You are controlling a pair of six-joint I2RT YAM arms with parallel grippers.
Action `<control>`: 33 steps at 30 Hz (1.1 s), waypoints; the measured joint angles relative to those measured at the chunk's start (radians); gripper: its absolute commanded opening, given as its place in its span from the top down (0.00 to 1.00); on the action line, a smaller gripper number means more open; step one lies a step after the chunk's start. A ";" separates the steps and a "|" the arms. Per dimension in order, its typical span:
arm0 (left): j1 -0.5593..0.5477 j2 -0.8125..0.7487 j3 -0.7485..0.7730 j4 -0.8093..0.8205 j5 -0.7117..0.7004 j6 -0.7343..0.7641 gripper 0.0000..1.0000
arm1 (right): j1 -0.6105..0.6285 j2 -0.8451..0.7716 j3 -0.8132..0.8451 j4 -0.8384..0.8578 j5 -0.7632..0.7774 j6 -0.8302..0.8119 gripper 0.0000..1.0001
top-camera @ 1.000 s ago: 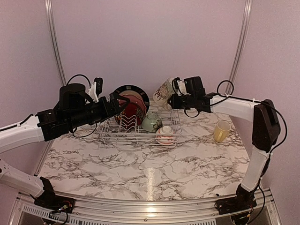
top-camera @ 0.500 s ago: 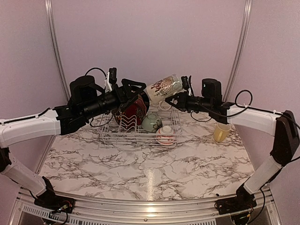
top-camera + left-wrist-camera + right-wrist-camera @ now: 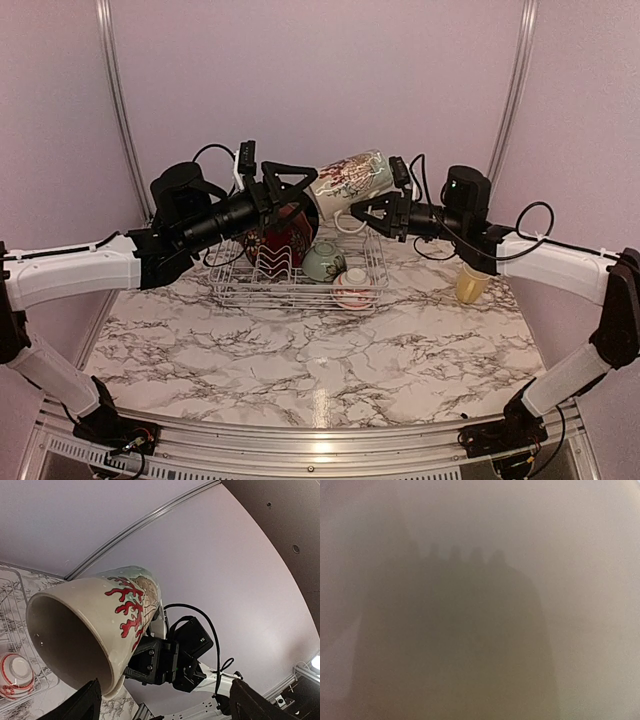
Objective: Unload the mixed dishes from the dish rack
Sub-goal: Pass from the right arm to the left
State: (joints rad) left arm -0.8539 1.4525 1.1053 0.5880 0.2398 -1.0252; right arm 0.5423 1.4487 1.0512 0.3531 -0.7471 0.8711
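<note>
Jaws of the left gripper (image 3: 298,188) are gaping wide, while the right gripper (image 3: 362,214) is clamping the mug (image 3: 350,177) by its handle. The left one has been swinging inward. The mug is hanging sideways above the rack (image 3: 232,288), mouth leftward, so a handover is probably starting.

— What stands around the counter (image 3: 200,350)?
— Plain pale lilac walls (image 3: 320,80), with a curved aluminium rail (image 3: 115,90) up each side.
— And the top?
— White marble, grey veins, a soft glare (image 3: 320,380) mid-surface, and a metal frame (image 3: 300,441) along the near edge.
</note>
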 measured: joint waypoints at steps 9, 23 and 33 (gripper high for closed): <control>0.004 0.000 0.000 0.049 0.027 -0.027 0.30 | 0.055 0.010 0.000 0.051 -0.039 0.051 1.00; 0.013 0.027 -0.030 0.182 0.022 -0.121 0.51 | 0.098 0.033 0.000 0.127 -0.084 0.101 1.00; 0.022 0.069 -0.043 0.248 0.021 -0.188 0.67 | 0.100 0.043 0.000 0.155 -0.102 0.113 1.00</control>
State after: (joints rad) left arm -0.8318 1.5211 1.0626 0.8356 0.2607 -1.2129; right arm 0.6422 1.4921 1.0512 0.5083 -0.8490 0.9844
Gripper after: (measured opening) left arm 0.361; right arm 0.153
